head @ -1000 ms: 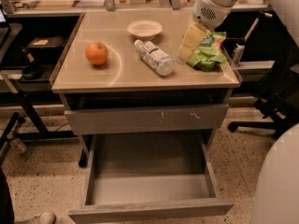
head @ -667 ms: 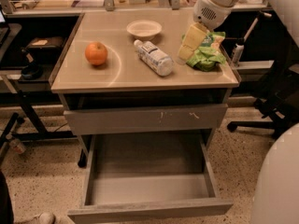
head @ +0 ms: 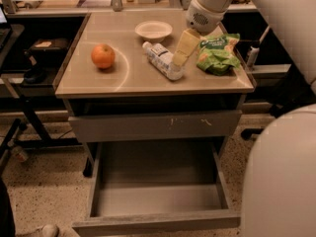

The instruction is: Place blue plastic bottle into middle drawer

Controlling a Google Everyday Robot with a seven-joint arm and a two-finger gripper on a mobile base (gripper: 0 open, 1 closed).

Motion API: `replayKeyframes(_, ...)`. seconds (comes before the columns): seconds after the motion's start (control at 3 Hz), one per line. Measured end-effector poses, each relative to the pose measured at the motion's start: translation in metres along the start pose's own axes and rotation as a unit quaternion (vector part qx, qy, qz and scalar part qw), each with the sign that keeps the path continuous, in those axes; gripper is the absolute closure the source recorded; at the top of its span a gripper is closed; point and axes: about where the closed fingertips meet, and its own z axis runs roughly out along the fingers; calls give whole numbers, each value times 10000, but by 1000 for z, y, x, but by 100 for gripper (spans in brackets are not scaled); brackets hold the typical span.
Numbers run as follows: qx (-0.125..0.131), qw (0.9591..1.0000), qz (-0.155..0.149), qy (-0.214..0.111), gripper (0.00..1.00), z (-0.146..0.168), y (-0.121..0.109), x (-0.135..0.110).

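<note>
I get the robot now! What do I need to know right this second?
Tool: not yet down at the right end of the blue plastic bottle.
Bottle: lying on its side on the table top, between the white bowl and the green bag, not lifted.
Middle drawer: pulled open, bare inside.
Done: drawer open.
Left: grip the bottle, lift it, lower it into the drawer, release.
</note>
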Motion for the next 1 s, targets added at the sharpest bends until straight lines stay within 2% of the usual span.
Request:
replayKeyframes(0.67, -287, 9996, 34, -53, 0, 28, -7, -45)
replayKeyframes(1.0, -382, 9992, 124, -23, 0, 42, -12, -56)
